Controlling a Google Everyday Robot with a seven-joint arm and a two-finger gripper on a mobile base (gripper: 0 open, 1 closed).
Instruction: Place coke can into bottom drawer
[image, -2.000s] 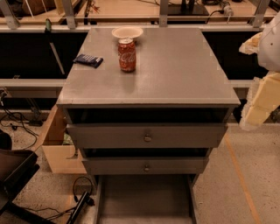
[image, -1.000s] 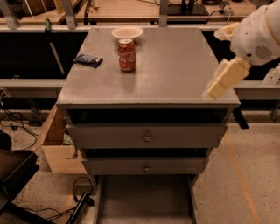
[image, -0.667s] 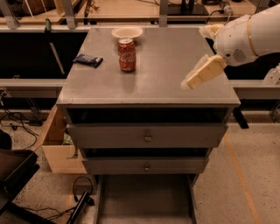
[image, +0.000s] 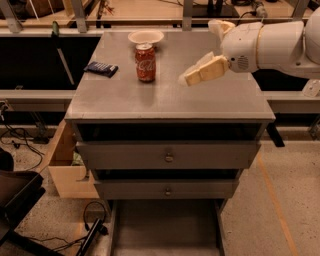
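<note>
The red coke can (image: 145, 62) stands upright on the grey cabinet top (image: 165, 95), toward the back left of centre. The gripper (image: 192, 76), on a white arm coming in from the right, hovers over the cabinet top to the right of the can and apart from it. It holds nothing. The bottom drawer (image: 165, 227) is pulled out at the cabinet's foot, a shallow grey tray that looks empty.
A cream bowl (image: 145, 36) sits just behind the can. A dark flat packet (image: 101, 68) lies at the top's left side. Two knobbed drawer fronts (image: 169, 157) are shut above the open drawer. A cardboard box (image: 65, 165) stands at the left on the floor.
The arm has swung in from the far right, and the gripper has moved left across the cabinet top toward the can. The can, bowl and drawers have not moved.
</note>
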